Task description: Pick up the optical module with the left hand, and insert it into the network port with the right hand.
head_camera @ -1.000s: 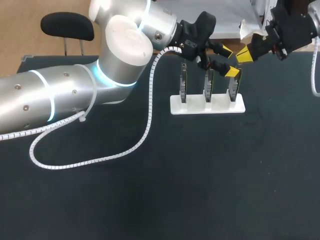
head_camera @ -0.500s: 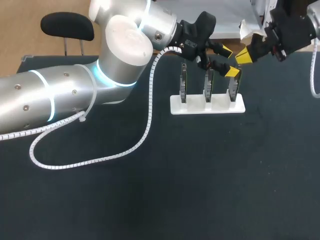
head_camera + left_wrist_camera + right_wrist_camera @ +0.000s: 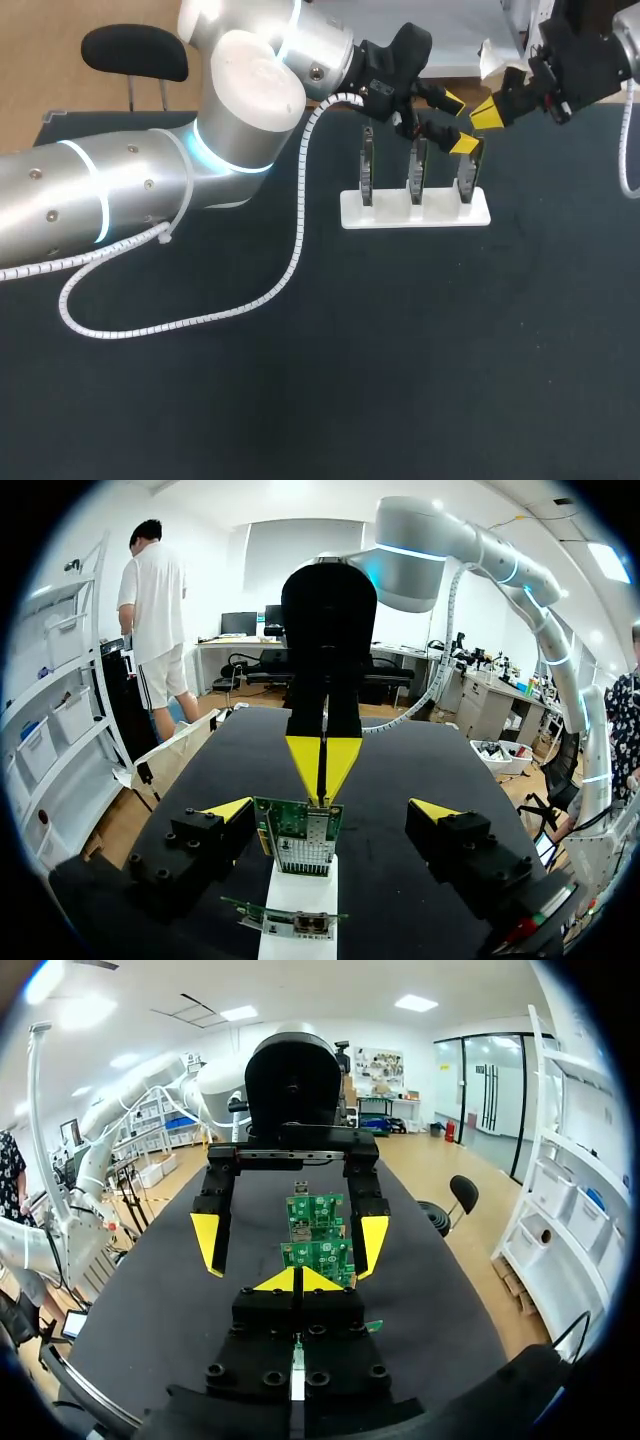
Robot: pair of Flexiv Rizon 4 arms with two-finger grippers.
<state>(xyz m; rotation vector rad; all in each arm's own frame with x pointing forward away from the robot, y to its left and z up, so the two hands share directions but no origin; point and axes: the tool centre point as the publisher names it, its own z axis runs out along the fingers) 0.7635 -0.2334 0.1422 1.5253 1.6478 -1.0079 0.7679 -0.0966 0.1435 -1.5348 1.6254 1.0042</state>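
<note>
Stand: white block [image 3: 415, 211] on the dark bench [image 3: 400, 350], three green circuit boards [image 3: 416, 172] upright in it
Left hand [image 3: 458, 122]: over the stand's end board [image 3: 466, 178] nearest the right arm, fingers wide apart, one on either side of it
Port: metal socket [image 3: 306, 832] on that board, between the left fingers
Right hand [image 3: 484, 112]: just past that end of the stand, yellow tips pressed together, pointing at the board
Optical module: cannot make it out

Robotics lab: twin arms [image 3: 150, 190], black table [image 3: 400, 350]
</note>
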